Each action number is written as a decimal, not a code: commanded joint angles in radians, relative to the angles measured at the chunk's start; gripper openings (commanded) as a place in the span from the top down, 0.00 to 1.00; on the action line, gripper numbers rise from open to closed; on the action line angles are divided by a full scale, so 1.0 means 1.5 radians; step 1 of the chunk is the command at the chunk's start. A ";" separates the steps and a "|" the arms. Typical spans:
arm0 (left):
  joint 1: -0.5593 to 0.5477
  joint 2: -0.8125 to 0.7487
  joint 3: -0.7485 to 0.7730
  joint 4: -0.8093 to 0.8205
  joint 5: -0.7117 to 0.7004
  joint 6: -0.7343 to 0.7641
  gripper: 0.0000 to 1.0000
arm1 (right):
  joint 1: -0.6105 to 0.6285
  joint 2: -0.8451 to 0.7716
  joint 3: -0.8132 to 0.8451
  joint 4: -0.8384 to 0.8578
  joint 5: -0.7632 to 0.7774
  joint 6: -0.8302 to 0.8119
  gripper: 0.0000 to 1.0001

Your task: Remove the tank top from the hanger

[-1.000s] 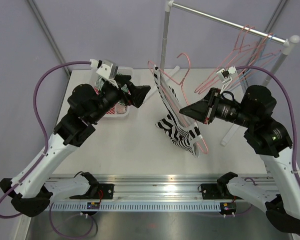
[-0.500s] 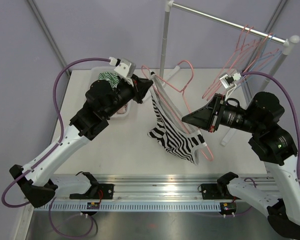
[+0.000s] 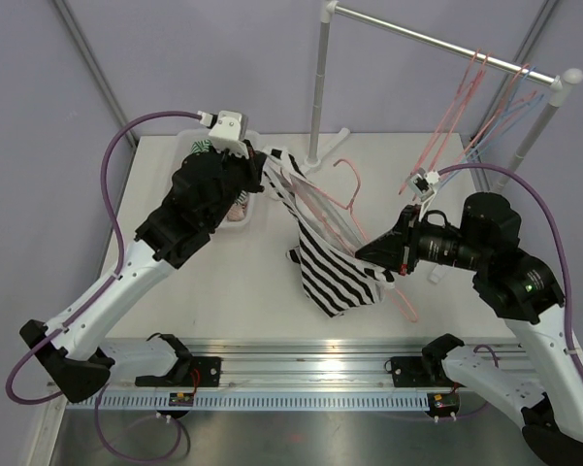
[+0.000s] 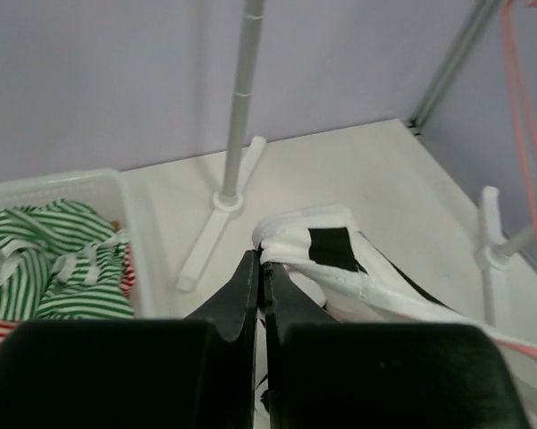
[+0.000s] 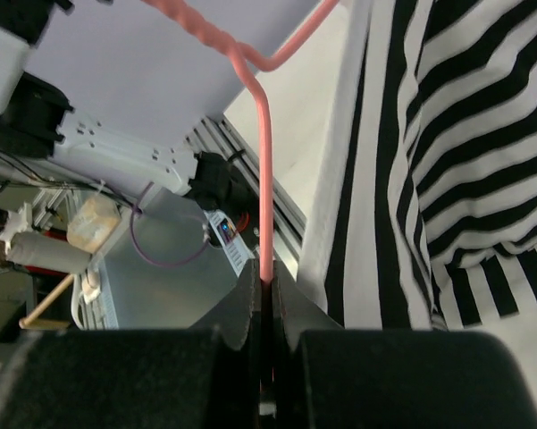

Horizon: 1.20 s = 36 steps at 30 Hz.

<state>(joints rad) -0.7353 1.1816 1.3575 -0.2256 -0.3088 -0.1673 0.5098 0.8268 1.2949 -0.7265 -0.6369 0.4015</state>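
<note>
The black-and-white striped tank top [image 3: 335,272] hangs on a pink wire hanger [image 3: 347,206] above the table's middle. My left gripper [image 3: 271,174] is shut on the top's white-edged shoulder strap [image 4: 326,246], pinched at the fingertips of the left gripper [image 4: 261,261]. The strap is drawn taut toward the upper left. My right gripper [image 3: 372,254] is shut on the hanger's thin pink wire [image 5: 264,179], which runs down between the jaws of the right gripper [image 5: 266,279]. The striped fabric [image 5: 456,152] hangs just right of that wire.
A white basket [image 3: 242,217] with green and red striped clothes [image 4: 58,259] sits behind the left arm. A white clothes rack [image 3: 317,87] stands at the back, with several pink and blue hangers [image 3: 475,92] on its rail. The rack's foot [image 4: 216,228] rests on the table.
My left gripper shut on the tank top's strap and pulled it left. The right gripper carried the hanger slightly lower and nearer.
</note>
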 commanded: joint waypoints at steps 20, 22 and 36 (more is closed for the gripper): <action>0.059 -0.039 -0.093 0.195 0.552 -0.146 1.00 | 0.003 -0.165 -0.222 0.531 0.107 0.033 1.00; 0.018 -0.050 -0.123 0.205 0.604 -0.103 1.00 | 0.003 -0.129 -0.240 0.664 0.121 0.048 1.00; 0.005 -0.013 -0.176 -0.018 0.163 -0.131 0.91 | 0.003 0.091 0.036 0.235 0.551 0.141 1.00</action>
<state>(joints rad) -0.7315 1.1442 1.0443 -0.1497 0.2115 -0.3325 0.5098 0.9684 1.3094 -0.1535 0.0292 0.5610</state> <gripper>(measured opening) 0.045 0.041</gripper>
